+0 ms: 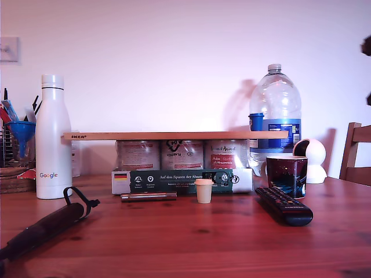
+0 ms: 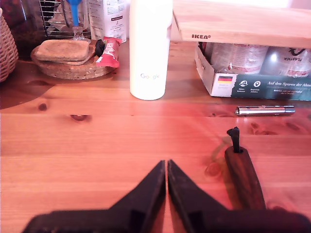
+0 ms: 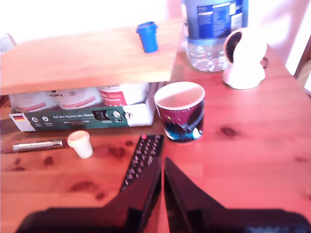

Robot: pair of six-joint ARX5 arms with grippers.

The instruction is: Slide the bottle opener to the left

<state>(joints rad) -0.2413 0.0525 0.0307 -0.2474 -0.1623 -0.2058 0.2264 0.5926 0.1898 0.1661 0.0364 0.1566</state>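
The bottle opener (image 1: 49, 226) lies on the wooden table (image 1: 191, 243) at the exterior view's lower left. It has a dark brown handle, and its black ring head points toward the carton under the IKEA board. In the first wrist view the bottle opener (image 2: 245, 179) lies just beside my first gripper (image 2: 166, 165), apart from it. That gripper is shut with nothing between its fingers. My second gripper (image 3: 162, 165) is also shut and empty, hovering over the near end of the black remote control (image 3: 141, 162). A bit of my second gripper shows at the exterior view's right edge.
A white Google bottle (image 1: 53, 139) stands just behind the opener. A slim metallic bar (image 1: 148, 197), a small cream cup (image 1: 203, 190), a carton of cans under an IKEA board (image 1: 174, 135), a dark mug (image 1: 287, 174), the remote (image 1: 284, 205) and a water bottle (image 1: 275, 110) stand farther toward the exterior view's right.
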